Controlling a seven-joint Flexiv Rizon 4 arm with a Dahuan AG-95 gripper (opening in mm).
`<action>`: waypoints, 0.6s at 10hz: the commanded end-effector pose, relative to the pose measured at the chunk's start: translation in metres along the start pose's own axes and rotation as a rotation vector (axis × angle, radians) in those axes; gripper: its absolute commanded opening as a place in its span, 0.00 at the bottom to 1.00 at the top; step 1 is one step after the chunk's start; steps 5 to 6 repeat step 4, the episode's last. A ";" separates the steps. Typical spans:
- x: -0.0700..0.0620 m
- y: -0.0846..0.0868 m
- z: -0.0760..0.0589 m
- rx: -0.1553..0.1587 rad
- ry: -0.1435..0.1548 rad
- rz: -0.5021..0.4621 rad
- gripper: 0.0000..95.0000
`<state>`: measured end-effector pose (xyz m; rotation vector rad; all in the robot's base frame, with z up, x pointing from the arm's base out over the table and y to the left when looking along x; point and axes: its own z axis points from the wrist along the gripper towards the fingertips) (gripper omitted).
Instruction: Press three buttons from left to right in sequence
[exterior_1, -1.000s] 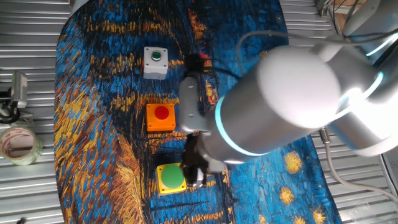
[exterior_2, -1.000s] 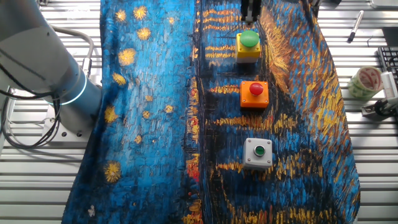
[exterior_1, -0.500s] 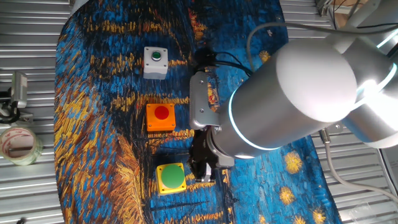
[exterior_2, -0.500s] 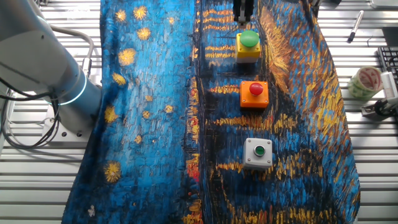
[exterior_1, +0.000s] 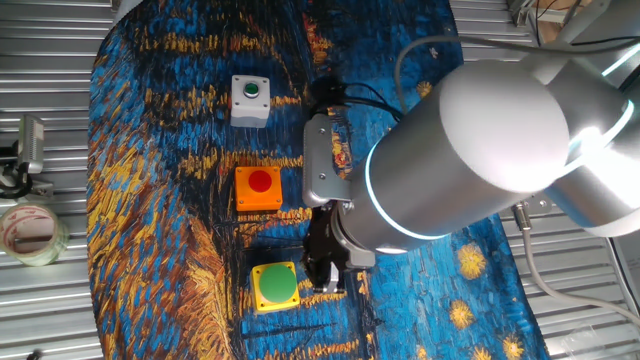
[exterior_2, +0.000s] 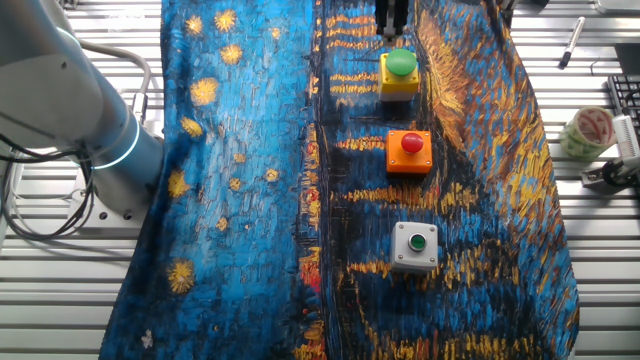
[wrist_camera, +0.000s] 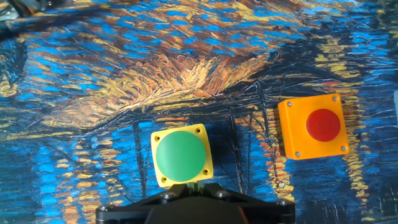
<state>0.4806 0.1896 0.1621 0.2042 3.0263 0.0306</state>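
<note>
Three buttons (exterior_2: 412, 146) lined lengthwise; tool (exterior_1: 325, 272) apparently beside.

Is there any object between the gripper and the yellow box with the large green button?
Nothing visible does. The gripper sits right beside the yellow box, with only the painted cloth around it; the orange box is off to one side.

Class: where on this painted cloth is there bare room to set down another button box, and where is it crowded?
Free: the wide blue stretch of cloth beside the button row. Crowded: around the yellow box, where the hand hangs, and the orange box next to it.
</note>
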 end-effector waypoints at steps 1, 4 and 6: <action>0.001 0.000 0.000 -0.008 0.003 -0.009 0.00; 0.001 0.000 -0.002 -0.009 0.018 -0.024 0.00; 0.001 0.000 -0.002 -0.009 0.018 -0.024 0.00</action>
